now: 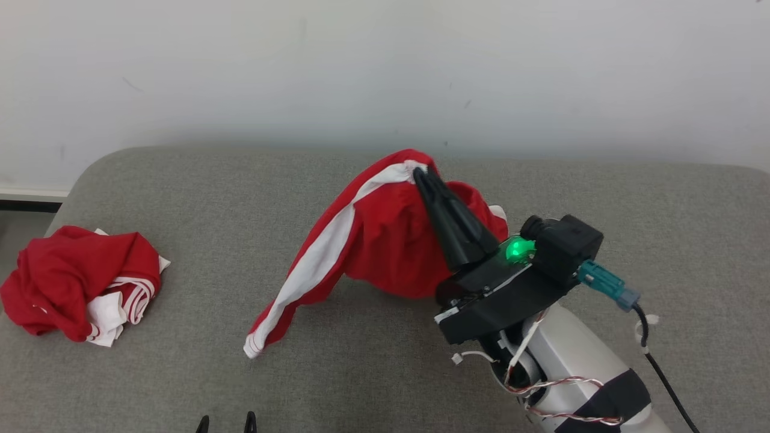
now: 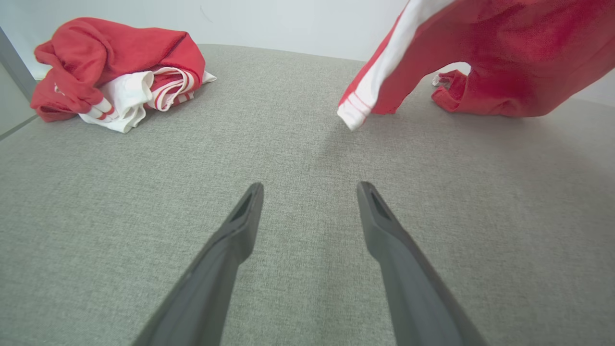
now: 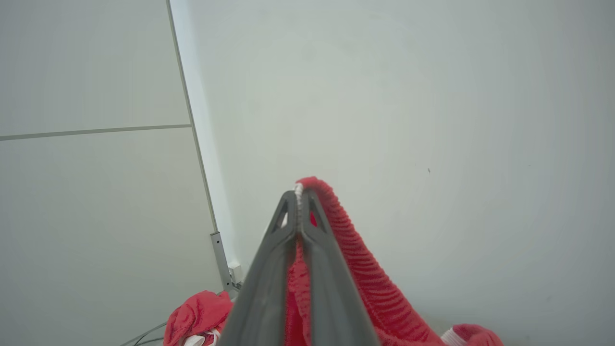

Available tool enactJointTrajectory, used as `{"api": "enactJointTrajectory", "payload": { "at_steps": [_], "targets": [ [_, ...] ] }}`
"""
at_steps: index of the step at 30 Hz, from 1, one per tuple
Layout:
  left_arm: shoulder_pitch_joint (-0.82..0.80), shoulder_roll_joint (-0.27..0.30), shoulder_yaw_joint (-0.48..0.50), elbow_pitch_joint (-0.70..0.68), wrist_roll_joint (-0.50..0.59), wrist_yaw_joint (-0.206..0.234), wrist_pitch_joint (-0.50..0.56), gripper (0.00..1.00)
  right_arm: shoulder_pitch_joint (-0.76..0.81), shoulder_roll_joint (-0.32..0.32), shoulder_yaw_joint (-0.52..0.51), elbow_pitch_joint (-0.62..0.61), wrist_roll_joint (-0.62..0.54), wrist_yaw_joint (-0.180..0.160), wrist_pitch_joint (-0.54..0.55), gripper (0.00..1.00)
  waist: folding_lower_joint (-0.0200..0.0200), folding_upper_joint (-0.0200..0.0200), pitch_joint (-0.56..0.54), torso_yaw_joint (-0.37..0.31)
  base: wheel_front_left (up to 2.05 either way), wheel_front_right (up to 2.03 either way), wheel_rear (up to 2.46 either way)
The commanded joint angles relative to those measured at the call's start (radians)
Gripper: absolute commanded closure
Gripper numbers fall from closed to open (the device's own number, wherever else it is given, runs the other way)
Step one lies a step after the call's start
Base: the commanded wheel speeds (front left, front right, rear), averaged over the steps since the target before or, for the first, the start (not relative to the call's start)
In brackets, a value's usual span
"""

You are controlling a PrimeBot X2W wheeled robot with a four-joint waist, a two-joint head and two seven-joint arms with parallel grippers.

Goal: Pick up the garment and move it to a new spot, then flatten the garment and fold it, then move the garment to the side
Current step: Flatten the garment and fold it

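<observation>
1. Garment (image 1: 385, 240): red with a white side stripe, lifted above the middle of the grey padded surface (image 1: 421, 373), in front of the white wall (image 1: 361, 72)
2. Right gripper (image 1: 423, 174): jaws closed on a fold at the garment's highest point. The right wrist view shows red ribbed fabric and a sliver of white pinched between the two fingers
3. Long axis: diagonal, from the pinched top down toward the robot's left and nearer the robot. The white stripe follows this line
4. Low end: white-edged cuff (image 1: 254, 347) points down and left, at the surface; contact uncertain. The bulk of the red cloth sags under the gripper, and in the left wrist view a lower part rests on the surface
5. Left gripper (image 2: 311, 188): jaws spread wide, holding nothing, low over the surface, apart from the cuff
6. Second red-and-white garment (image 1: 78, 282): crumpled heap at the surface's left edge, well apart from the lifted one
</observation>
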Motion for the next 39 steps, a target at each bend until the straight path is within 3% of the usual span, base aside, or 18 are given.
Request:
{"api": "enactJointTrajectory", "payload": {
  "at_steps": [1, 4, 14, 21, 22, 23, 30, 39],
  "targets": [
    [0.011, 0.0, 0.003, 0.002, 0.002, -0.001, -0.004, 0.0, 0.007, 0.0, -0.01, 0.005, 0.006, -0.002, 0.0, 1.0, 0.0, 0.0, -0.001, 0.0, 0.0, 0.0, 0.0],
    [0.014, 0.0, 0.003, 0.003, 0.002, -0.003, -0.004, 0.0, 0.026, -0.011, -0.085, 0.05, 0.021, -0.002, 0.0, 1.0, 0.0, 0.0, -0.004, 0.002, 0.0, 0.0, 0.0],
    [0.006, -0.001, -0.004, 0.003, 0.005, -0.005, -0.004, 0.0, 0.103, -0.065, -0.35, 0.45, -0.117, -0.002, 0.0, 1.0, 0.0, 0.0, 0.02, 0.005, 0.0, 0.0, 0.0],
    [-0.022, -0.001, -0.029, -0.003, 0.016, -0.018, -0.004, 0.0, 0.14, -0.058, -0.437, 0.612, -0.243, -0.002, 0.0, 0.99, 0.0, 0.0, 0.035, -0.011, 0.0, 0.0, 0.0],
    [-0.026, -0.001, -0.034, -0.004, 0.016, -0.02, -0.004, 0.0, 0.141, -0.056, -0.445, 0.625, -0.248, -0.002, 0.0, 0.42, 0.0, 0.0, 0.036, -0.014, 0.0, 0.0, 0.0],
    [-0.029, 0.0, -0.039, -0.005, 0.017, -0.023, -0.004, 0.0, 0.139, -0.055, -0.455, 0.623, -0.255, -0.002, 0.0, 0.0, 0.0, 0.0, 0.036, -0.017, 0.0, 0.0, 0.0],
    [-0.054, 0.0, -0.071, -0.013, -0.02, -0.035, -0.004, 0.0, 0.205, -0.044, -0.528, 0.495, -0.296, -0.002, 0.0, 0.0, 0.0, 0.0, 0.041, -0.047, 0.0, 0.0, 0.0],
    [-0.126, 0.0, -0.11, 0.003, -0.117, -0.064, -0.004, 0.0, 0.267, -0.03, -0.543, 0.385, -0.307, -0.002, 0.0, 0.0, 0.0, 0.0, 0.094, -0.111, 0.0, 0.0, 0.0]
  ]
}}
